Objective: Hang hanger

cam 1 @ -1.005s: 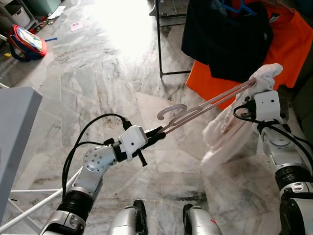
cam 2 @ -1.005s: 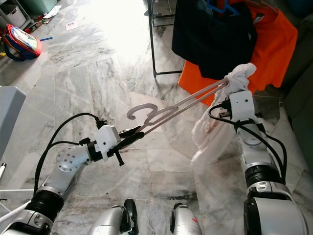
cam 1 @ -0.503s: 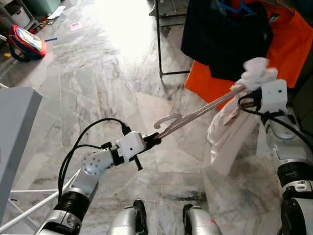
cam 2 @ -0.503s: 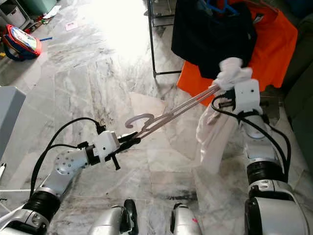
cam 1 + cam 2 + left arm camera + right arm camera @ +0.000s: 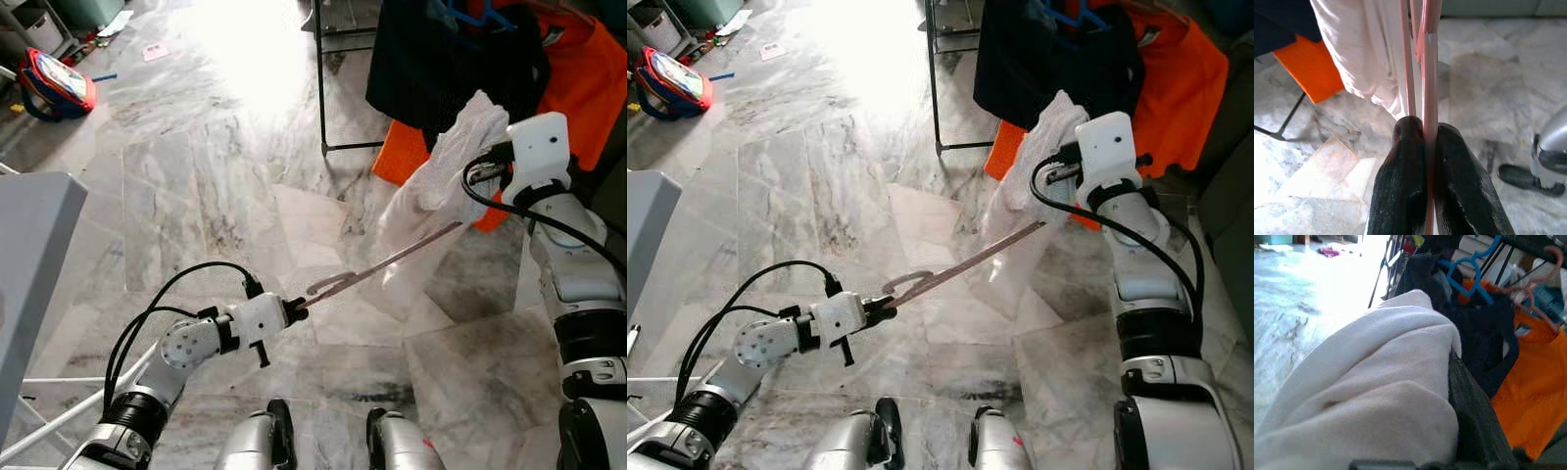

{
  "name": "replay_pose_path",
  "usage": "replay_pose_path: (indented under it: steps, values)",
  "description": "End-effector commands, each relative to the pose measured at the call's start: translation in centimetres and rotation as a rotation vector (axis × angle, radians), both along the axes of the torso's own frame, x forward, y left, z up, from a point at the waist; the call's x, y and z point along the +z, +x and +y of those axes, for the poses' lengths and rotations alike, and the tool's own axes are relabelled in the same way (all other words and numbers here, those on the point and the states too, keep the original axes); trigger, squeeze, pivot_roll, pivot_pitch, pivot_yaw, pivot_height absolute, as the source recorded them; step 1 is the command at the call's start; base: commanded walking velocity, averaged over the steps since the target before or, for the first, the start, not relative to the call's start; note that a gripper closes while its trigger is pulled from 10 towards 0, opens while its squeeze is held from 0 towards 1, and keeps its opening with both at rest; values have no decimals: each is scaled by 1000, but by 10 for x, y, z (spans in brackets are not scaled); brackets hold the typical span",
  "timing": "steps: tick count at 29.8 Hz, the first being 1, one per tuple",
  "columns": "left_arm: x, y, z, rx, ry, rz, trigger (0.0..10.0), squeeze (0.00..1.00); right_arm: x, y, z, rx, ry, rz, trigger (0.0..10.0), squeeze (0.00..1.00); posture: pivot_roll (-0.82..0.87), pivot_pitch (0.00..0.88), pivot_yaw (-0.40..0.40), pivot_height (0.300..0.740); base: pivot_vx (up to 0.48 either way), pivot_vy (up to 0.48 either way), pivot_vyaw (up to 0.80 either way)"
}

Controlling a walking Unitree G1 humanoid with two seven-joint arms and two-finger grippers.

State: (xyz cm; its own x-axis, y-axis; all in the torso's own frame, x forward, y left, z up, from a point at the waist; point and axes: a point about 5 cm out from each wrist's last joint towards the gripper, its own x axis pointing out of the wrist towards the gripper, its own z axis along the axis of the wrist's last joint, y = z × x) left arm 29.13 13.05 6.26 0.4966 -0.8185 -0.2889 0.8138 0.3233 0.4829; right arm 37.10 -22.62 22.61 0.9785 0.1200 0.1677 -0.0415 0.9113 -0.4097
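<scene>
- Far end of the pink hanger in plain view in front of the white cloth.
- Fingers of the right pincer wrapped in that cloth, one black finger partly showing in the right wrist view; closed or open cannot be told.
- Left pincer clamped tight on the hanger, a thin pink rod pressed between the two black fingers, as the left wrist view gives it.
- Hanger low over the marble floor, slanting up from the left pincer toward the cloth at the robot's right; hook small and hard to make out just beside the fingertips.
- White cloth hanging down from the raised right arm, in front of an orange garment.
- Behind it, a dark garment on a blue hanger, on a black rack cut off by the upper edge.
- Grey bench at the robot's left, cut by the frame edge.
- Colourful bag on the floor far to the left, well apart from the arms.
- Bright glare on the floor near the rack, details there washed out.
</scene>
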Motion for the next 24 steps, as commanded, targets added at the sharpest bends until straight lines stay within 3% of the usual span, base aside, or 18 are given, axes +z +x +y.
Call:
replay_pose_path:
  steps: [1, 3, 5, 6, 9, 11, 18, 24]
  values:
    - [-9, -7, 0, -29, 31, 32, 0, 0, 6, -1, 7, 19, -18, -20, 0, 0, -98, 250, 65, 740, 0, 0, 0]
    - [-8, -7, -1, -34, 21, 31, 0, 0, 2, -1, 4, 1, -15, -5, 0, 0, -95, 249, 66, 740, 0, 0, 0]
    - [-6, -8, -4, -54, -3, 21, 0, 0, -1, 0, -6, -84, 78, 7, 0, 0, -92, 249, 66, 740, 0, 0, 0]
    - [-6, -8, -4, -54, -3, 21, 0, 0, -1, 0, -6, -84, 78, 7, 0, 0, -92, 249, 66, 740, 0, 0, 0]
    - [-2, -6, -4, -24, -68, 19, 0, 0, -5, 0, -16, -162, 111, 25, 0, 0, -90, 249, 66, 740, 0, 0, 0]
    - [0, -4, -2, -9, -71, 10, 0, 0, -2, -3, -27, -241, 139, -15, 0, 0, -84, 251, 67, 740, 0, 0, 0]
    - [4, 2, 8, 60, -89, -13, 0, 0, 3, -13, -46, -396, 126, -90, 0, 0, -85, 252, 72, 740, 0, 0, 0]
    - [13, 9, 7, 111, -179, -19, 0, 0, -3, -23, -54, -472, 141, -130, 0, 0, -93, 252, 77, 740, 0, 0, 0]
